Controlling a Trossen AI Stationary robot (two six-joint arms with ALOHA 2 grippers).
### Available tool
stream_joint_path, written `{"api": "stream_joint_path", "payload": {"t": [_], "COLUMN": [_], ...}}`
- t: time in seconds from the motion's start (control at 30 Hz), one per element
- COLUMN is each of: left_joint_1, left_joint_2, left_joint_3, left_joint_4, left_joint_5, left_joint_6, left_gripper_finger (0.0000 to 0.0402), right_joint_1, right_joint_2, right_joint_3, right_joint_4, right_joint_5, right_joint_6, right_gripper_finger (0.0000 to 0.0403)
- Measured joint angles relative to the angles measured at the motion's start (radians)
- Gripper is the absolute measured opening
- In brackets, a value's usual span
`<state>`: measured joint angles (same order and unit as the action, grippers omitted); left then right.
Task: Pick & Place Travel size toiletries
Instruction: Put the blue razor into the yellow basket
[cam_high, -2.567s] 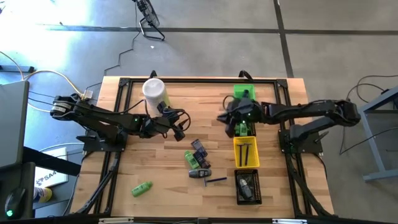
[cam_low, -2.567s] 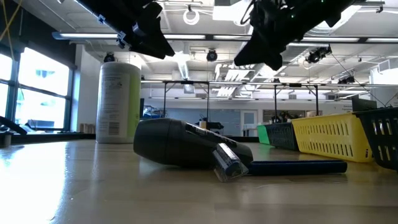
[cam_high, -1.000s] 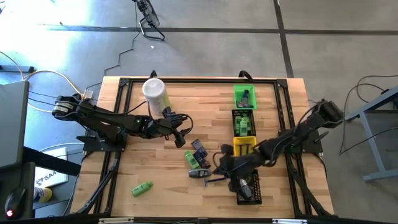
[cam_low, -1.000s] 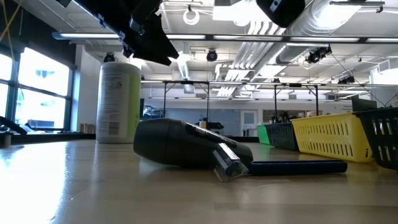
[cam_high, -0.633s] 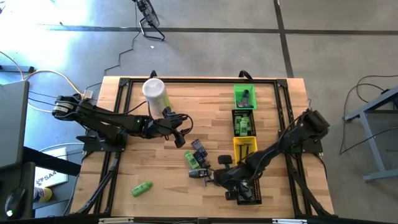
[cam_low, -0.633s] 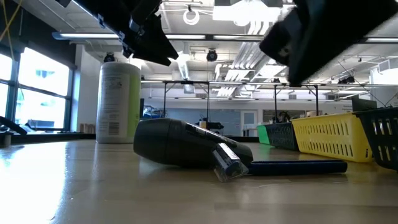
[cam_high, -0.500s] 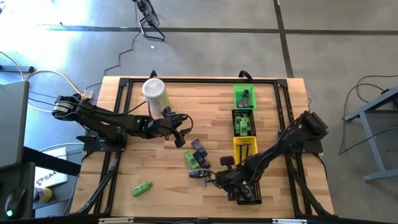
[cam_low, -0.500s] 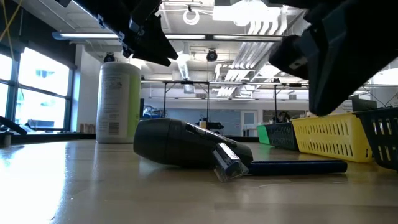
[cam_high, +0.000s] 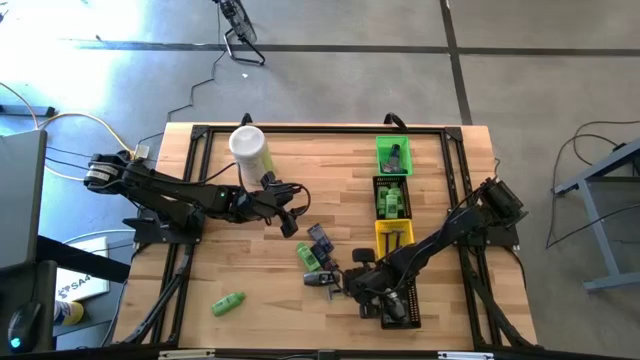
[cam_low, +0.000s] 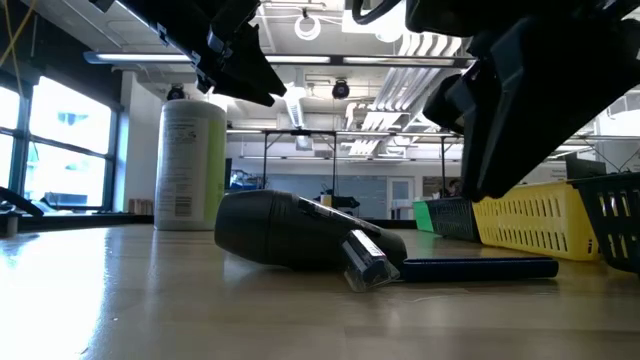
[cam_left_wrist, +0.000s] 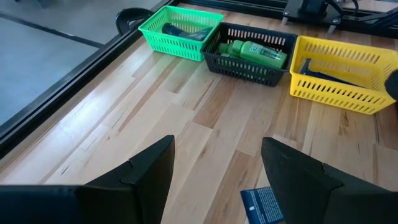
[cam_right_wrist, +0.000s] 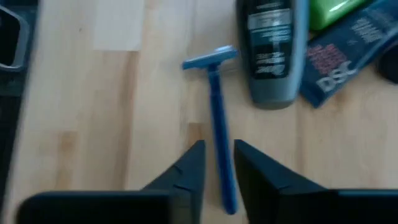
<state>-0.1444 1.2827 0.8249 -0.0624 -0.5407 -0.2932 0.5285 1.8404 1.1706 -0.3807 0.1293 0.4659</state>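
Here, grey tube (cam_right_wrist: 272, 50) and blue-purple tube (cam_right_wrist: 348, 43) lie beside razor (cam_right_wrist: 217, 118).

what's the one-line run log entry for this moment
right end effector: slightly open, straddling blue razor handle | left end effector: open, hovering | razor: on table

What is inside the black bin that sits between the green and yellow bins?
The black bin holds bright green bottles lying on their sides. Its mesh wall hides the bin floor, so anything beneath the bottles cannot be seen.

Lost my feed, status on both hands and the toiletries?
Right hand over blue razor, fingers slightly apart. Left hand open, waiting beside canister. Grey tube lies beside razor, near its head.
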Motion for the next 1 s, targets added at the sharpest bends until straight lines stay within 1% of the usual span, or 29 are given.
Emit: {"api": "stream_joint_path", "payload": {"t": [0.07,0.17,0.3,0.4,0.63,1.0], "left_joint_1": [0.000,0.000,0.000,0.000,0.000,0.000], "left_joint_2": [0.000,0.000,0.000,0.000,0.000,0.000], "left_joint_3": [0.000,0.000,0.000,0.000,0.000,0.000], "left_joint_4": [0.000,0.000,0.000,0.000,0.000,0.000], "left_joint_5": [0.000,0.000,0.000,0.000,0.000,-0.003], "left_joint_6": [0.000,0.000,0.000,0.000,0.000,0.000], "left_gripper_finger": [0.0235,0.0235,0.0235,0.0235,0.0235,0.0235], "right_joint_1": [0.002,0.001,0.001,0.001,0.001,0.001], "right_joint_2": [0.000,0.000,0.000,0.000,0.000,0.006], "right_joint_3": [0.000,0.000,-0.001,-0.021,-0.093,-0.125], "right_joint_4": [-0.001,0.001,0.004,0.023,0.107,0.156], "right_joint_5": [0.019,0.000,0.001,0.003,0.007,0.011], "right_joint_6": [-0.017,-0.040,-0.044,-0.044,-0.044,-0.051], "right_gripper_finger": [0.0108,0.0147,0.0172,0.0174,0.0163,0.0167]}}
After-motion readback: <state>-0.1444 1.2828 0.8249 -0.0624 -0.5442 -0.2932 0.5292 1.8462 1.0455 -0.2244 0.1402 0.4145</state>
